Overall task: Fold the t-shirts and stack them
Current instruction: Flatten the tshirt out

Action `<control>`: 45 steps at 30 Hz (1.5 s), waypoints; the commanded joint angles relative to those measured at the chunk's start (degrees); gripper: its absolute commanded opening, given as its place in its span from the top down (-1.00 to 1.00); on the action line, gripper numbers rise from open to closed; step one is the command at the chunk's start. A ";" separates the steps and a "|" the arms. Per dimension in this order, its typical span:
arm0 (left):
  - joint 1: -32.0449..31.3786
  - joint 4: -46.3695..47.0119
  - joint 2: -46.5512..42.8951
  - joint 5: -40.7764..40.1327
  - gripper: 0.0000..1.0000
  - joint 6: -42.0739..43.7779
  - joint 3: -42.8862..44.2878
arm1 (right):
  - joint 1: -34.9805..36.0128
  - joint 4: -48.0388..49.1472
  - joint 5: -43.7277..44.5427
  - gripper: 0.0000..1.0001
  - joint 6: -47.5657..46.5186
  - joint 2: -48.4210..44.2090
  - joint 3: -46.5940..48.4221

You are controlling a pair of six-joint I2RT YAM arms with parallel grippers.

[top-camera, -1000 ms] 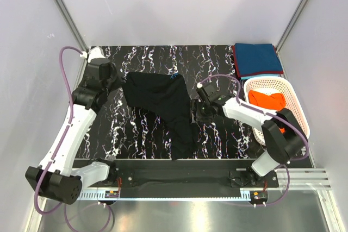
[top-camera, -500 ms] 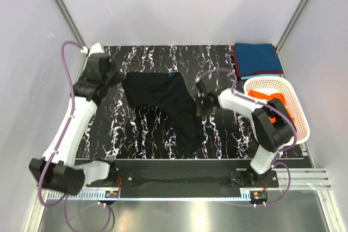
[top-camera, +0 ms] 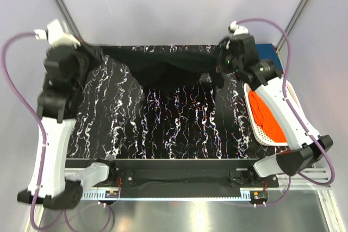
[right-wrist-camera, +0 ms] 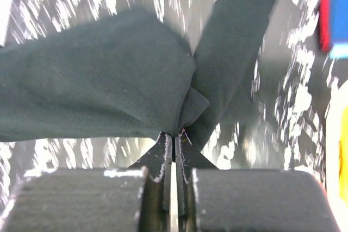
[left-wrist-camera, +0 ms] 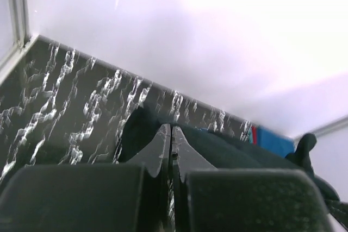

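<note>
Pinching black t-shirt [top-camera: 163, 68] — left gripper [left-wrist-camera: 171, 134], right gripper [right-wrist-camera: 175, 137], far table [top-camera: 174, 129] edge

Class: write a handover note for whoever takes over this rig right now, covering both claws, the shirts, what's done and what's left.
Left claw: shut on black t-shirt. Right claw: shut on it too; shirt stretched between them over the table's back.
Done: teal-blue t-shirt folded, back right corner, red edge beneath.
Orange t-shirt in the basket.
Left: fold and stack black, then orange.
</note>
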 commanded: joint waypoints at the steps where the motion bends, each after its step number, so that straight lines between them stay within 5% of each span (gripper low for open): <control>1: 0.48 -0.49 -4.77 2.99 1.00 -0.70 -15.24 | 0.30 -1.81 -5.78 0.96 -0.91 0.75 -11.77; 7: 0.83 -0.30 -11.81 2.47 1.00 -0.61 -32.40 | 0.30 -0.93 -7.19 0.91 0.49 1.70 -20.22; 11: 1.01 0.48 -13.84 6.76 1.00 -3.94 -38.64 | 0.30 -2.24 -4.67 0.23 3.64 3.55 -22.78; 15: 1.27 2.68 -11.04 8.09 1.00 -4.65 -41.99 | -1.27 -4.70 -0.43 0.15 11.11 5.48 -22.08; 25: 4.96 4.17 -14.37 0.98 1.00 -4.22 -44.01 | -5.67 -4.44 3.70 0.21 29.66 6.36 -29.45; 32: 5.84 7.87 -13.66 6.68 1.00 -4.57 -47.17 | -6.38 -4.27 3.44 0.44 37.74 8.21 -33.50; 45: 6.90 5.31 -13.49 3.26 1.00 0.18 -41.72 | -7.17 -2.60 9.95 0.54 39.34 7.86 -39.12</control>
